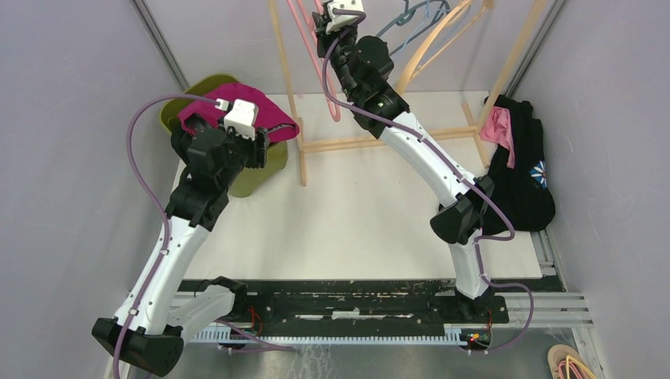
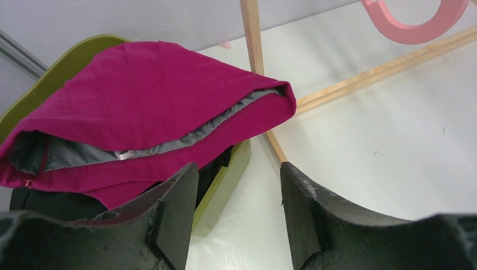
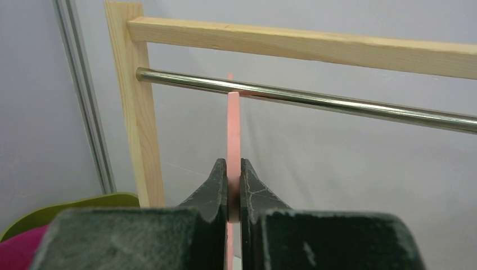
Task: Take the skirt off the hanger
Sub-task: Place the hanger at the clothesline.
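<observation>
A magenta skirt (image 1: 267,113) with grey lining lies over the olive green bin (image 1: 207,85) at the back left; it also shows in the left wrist view (image 2: 140,101). My left gripper (image 2: 239,216) is open and empty just above the bin's right edge (image 2: 225,185). My right gripper (image 3: 234,188) is shut on a pink hanger (image 3: 233,129) that hangs on the metal rail (image 3: 315,101) of the wooden rack. In the top view the right gripper (image 1: 328,20) is high at the back, with the pink hanger (image 1: 304,24) beside it.
The wooden rack (image 1: 379,142) stands across the back of the table with other hangers (image 1: 427,31) on it. A pile of black and pink clothes (image 1: 521,166) lies at the right. More hangers (image 1: 573,365) lie at the bottom right corner.
</observation>
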